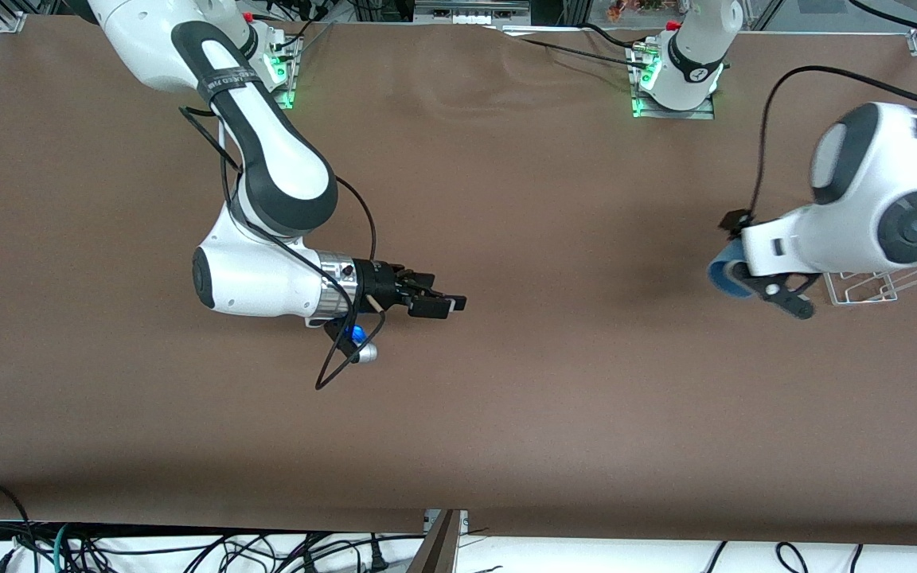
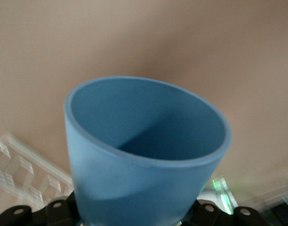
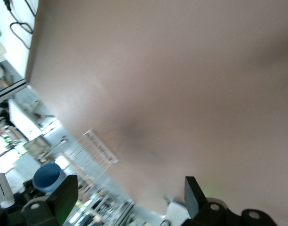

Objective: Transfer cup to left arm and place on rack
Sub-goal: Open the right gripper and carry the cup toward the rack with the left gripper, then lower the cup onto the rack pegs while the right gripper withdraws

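Brown tabletop (image 1: 506, 398), seen from across the robots. Nearest the centre, the right gripper (image 1: 446, 302) is shown waiting with fingers parted and nothing between them. Toward the left arm's end, the cup (image 1: 725, 274) is gripped on its side by the left gripper (image 1: 777, 290), just beside the rack (image 1: 876, 288). Risk judged: the tilted cup may strike a prong or slip, since the rack is partly hidden by the wrist.
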Robot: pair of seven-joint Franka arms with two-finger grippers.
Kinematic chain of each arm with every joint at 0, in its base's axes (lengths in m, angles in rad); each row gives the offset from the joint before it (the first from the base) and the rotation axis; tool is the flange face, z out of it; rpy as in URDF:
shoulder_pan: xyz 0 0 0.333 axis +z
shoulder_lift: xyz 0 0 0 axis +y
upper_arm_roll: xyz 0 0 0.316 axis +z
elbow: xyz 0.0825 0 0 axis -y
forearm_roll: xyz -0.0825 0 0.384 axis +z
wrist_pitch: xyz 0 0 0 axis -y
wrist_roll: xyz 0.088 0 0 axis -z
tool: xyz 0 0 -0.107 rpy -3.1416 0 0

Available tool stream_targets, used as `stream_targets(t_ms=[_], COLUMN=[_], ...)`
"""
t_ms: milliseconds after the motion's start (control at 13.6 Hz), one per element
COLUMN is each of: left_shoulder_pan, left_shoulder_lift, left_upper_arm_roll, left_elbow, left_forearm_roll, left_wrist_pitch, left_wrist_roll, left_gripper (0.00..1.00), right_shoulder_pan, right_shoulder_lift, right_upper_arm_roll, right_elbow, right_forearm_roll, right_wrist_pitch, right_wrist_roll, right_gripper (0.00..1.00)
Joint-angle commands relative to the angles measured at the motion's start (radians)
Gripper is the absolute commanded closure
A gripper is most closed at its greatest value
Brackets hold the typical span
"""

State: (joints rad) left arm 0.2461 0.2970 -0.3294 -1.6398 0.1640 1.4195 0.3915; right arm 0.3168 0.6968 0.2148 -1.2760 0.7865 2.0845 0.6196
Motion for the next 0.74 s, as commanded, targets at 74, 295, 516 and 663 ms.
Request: stream_targets(t_ms=[74,295,516,663], left_shoulder_pan=[0.094,0.123,0.127,0.121], left_shoulder_lift=[0.010,0.063,0.138,0.184], left_upper_arm_roll=[-0.002,0.003,0.004,0.004], left_elbow=[0.017,0.015,0.014,0.003], left_forearm_roll=[0.217,0.486,0.641,0.718], left_wrist_pitch=[-0.279,-0.390,-0.477,-0.502], left_wrist_roll=[0.015,0.018,0.030,0.044], left_gripper=[1.00,1.00,1.00,1.00], right_shoulder_pan=[-0.002,-0.051,-0.140,-0.182], right_shoulder_lift=[-0.043,-0.095,-0.206,-0.265], right_upper_arm_roll=[-0.052,-0.055,-0.055,-0.067], right_elbow=[-0.006,-0.026,-0.039,-0.043], right_forearm_roll=[-0.230,-0.508,-0.561,-0.639], right_wrist_pitch=[-0.039,-0.104,-0.278,-0.349], right_wrist_roll=[-0.012,-0.024,-0.122,-0.194], right_gripper=[0.00,0.00,0.00,0.00])
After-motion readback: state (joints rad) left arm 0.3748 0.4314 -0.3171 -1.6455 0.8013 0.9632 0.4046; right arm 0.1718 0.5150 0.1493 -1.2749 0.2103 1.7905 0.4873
